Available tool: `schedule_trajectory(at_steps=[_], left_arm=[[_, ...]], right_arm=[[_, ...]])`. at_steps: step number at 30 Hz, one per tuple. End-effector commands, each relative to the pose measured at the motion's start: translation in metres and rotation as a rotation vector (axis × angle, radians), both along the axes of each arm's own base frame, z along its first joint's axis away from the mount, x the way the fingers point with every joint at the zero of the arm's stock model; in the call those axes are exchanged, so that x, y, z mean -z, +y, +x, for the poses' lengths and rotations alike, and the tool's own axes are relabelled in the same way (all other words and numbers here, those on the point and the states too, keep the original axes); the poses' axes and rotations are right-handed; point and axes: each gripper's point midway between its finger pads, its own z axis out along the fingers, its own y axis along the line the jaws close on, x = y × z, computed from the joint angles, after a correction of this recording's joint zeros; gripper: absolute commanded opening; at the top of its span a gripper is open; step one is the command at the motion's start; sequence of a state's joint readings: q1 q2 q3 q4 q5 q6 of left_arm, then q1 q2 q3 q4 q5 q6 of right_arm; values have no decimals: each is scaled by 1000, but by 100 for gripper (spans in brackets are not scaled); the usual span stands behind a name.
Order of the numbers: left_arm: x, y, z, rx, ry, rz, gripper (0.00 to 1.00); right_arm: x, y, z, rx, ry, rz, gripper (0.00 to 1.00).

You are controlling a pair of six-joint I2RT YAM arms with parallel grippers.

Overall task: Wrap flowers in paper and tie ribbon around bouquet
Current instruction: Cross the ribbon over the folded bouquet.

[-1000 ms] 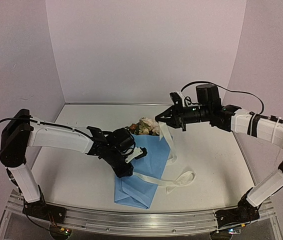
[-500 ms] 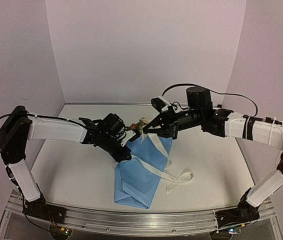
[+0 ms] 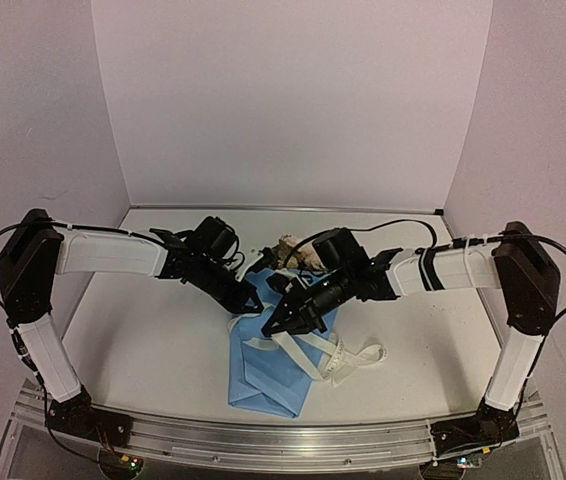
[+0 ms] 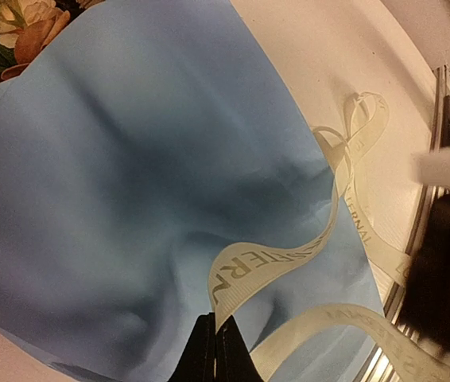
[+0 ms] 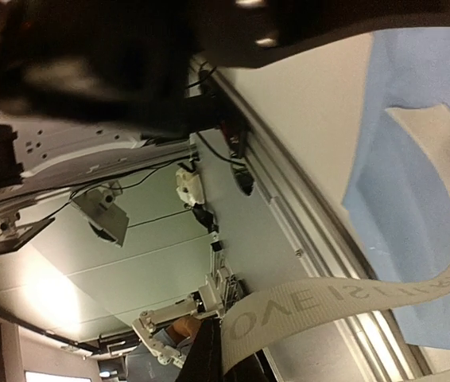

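Note:
The bouquet's light-blue paper (image 3: 275, 368) lies in the middle of the table, with the flowers (image 3: 289, 250) showing at its far end. The cream ribbon (image 3: 335, 357) loops over and to the right of the paper. My left gripper (image 3: 254, 302) is at the paper's left edge. In the left wrist view the left gripper (image 4: 215, 338) is shut on a ribbon (image 4: 277, 261) end above the paper (image 4: 129, 159), flowers (image 4: 14, 32) at top left. My right gripper (image 3: 272, 329) crosses over the paper. In the right wrist view the right gripper (image 5: 225, 362) is shut on the printed ribbon (image 5: 352, 296).
An aluminium rail (image 3: 293, 440) runs along the table's front edge, and it also shows in the right wrist view as the rail (image 5: 304, 211), past the paper (image 5: 424, 159). Purple walls close the back and both sides. The two grippers sit very close together over the paper.
The right arm swung down and left from above the flowers to over the paper, carrying its ribbon end. The left gripper shut on the other ribbon part and shifted slightly toward the back.

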State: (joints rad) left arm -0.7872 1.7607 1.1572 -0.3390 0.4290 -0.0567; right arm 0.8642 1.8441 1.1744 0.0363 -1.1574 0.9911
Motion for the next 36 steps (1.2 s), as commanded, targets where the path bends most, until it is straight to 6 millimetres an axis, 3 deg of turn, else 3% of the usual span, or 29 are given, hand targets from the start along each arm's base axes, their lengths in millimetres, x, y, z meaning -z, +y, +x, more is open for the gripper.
schedule_trajectory(at_steps=[1,3,7,12,18,22,29,36], left_arm=[[-39,-8,4,6,-57,-82,0],[-45,-7,4,6,-67,-88,0],[-53,-8,2,15,-71,-103,0],[-66,-8,-4,32,-72,-134,0],[-64,-6,-18,66,-21,-145,0],[-62,-6,-24,77,9,-154,0],[-50,-5,-40,110,80,-149,0],[-37,-6,-50,124,141,-128,0]], right_arm=[[37,-29,1,-13,-181,-227,0],[53,-51,-5,-60,-260,-373,0],[75,-64,7,-35,-308,-529,0],[94,-68,19,-31,-388,-690,0],[108,-71,33,-29,-498,-840,0],[113,-70,43,-8,-591,-901,0],[108,-70,77,101,-734,-1000,1],[107,-60,80,114,-730,-974,20]])
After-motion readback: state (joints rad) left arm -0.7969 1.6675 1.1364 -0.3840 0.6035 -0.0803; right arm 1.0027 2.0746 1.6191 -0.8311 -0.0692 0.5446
